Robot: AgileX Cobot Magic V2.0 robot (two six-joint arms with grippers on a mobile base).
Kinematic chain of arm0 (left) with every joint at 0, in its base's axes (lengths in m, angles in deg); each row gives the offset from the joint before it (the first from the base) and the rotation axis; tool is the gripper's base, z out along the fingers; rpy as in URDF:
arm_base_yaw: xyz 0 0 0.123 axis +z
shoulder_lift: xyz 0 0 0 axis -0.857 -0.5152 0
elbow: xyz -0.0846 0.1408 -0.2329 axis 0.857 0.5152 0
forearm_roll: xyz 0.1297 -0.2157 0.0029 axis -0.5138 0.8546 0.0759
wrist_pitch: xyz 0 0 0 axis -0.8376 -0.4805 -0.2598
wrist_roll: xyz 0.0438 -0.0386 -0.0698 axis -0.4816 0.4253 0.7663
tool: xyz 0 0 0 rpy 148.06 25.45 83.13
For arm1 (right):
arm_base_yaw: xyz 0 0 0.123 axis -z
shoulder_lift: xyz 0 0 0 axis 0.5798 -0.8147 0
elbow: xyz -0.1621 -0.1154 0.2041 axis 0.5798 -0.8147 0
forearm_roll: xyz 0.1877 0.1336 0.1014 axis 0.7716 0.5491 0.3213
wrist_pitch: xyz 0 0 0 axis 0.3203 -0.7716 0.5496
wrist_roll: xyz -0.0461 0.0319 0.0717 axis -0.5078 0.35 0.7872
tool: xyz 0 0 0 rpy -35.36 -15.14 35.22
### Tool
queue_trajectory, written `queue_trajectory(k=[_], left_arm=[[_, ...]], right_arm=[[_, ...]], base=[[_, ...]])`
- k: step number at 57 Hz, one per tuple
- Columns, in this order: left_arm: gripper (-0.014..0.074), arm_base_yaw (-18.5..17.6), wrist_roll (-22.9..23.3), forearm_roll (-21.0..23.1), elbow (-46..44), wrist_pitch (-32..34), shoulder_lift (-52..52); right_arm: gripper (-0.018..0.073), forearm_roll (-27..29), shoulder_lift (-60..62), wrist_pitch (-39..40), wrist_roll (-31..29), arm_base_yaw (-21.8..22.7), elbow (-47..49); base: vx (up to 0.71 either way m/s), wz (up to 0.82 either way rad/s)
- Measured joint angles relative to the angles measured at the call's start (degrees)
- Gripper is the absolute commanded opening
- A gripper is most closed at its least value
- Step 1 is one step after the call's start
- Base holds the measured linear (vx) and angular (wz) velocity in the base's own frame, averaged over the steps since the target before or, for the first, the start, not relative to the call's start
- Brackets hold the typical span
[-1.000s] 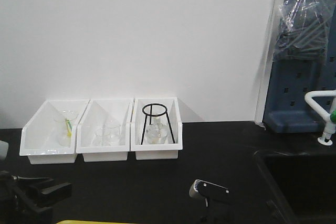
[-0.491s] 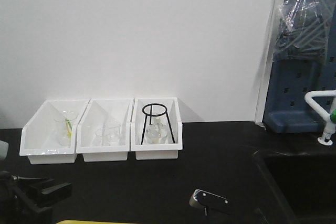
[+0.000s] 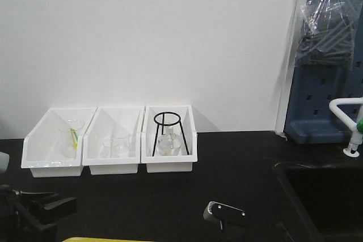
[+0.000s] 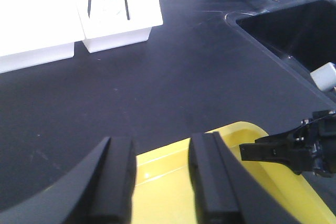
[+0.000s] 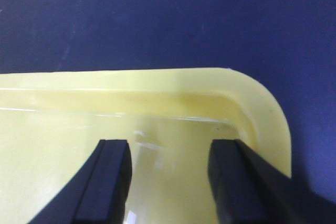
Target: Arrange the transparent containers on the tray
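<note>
The yellow tray (image 5: 157, 80) lies on the black bench, and both grippers hover over it. My right gripper (image 5: 168, 148) is open above the tray's rounded corner. Only faint glassy glints show on the tray floor between its fingers, and I cannot tell whether a clear tube lies there. My left gripper (image 4: 160, 145) is open over the tray's (image 4: 247, 129) far edge with nothing between its fingers. The right gripper (image 4: 252, 151) reaches in from the right in that view. No narrow glass tube shows plainly in any view. The front view shows the left gripper (image 3: 62, 203) at lower left.
Three white bins (image 3: 112, 165) stand against the back wall, holding clear beakers and a flask under a black tripod stand (image 3: 167, 120). A black sink (image 3: 323, 196) with a white faucet (image 3: 349, 123) is sunk into the bench at the right.
In the front view the right arm has sunk a little lower toward the tray. The left gripper has barely moved.
</note>
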Motion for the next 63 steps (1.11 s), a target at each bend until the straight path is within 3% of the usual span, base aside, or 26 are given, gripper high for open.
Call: queue_trajectory(k=[4,10,17,28,43,51,63], left_arm=[[0.0166,0.0,0.0,0.0,0.0,0.5,0.0],[-0.0011,0.0,0.0,0.0,0.0,2.5,0.0],[-0.0007,0.0,0.0,0.0,0.0,5.7,0.1],[-0.0003,0.0,0.0,0.0,0.9,8.3,4.0],[-0.0001,0.0,0.7,0.0,6.4,8.8,14.3],[-0.0001,0.0,0.7,0.0,9.0,8.7,19.0],[-0.0001,0.0,0.8,0.0,9.4,9.0,24.1]], right_arm=[[0.0342,-2.2,1.5,-0.2,-0.2,0.0,-0.1],[0.0188,-7.6,5.1,-0.9,-0.2,0.0,-0.1],[-0.0015,-16.2,11.7,-3.8,-0.2,0.0,-0.1],[-0.0013,-29.9,23.5,-11.6,-0.3,0.0,-0.2],[-0.0013,-39.0,36.8,-16.5,-0.4,0.0,-0.4],[-0.0013,-42.2,42.2,-10.1,-0.4,0.0,-4.1],[-0.0013,-42.7,46.9,-1.6,-0.4,0.0,-12.3]], base=[[0.0,0.0],[0.0,0.0],[0.0,0.0],[0.0,0.0],[0.0,0.0],[0.0,0.0],[0.0,0.0]])
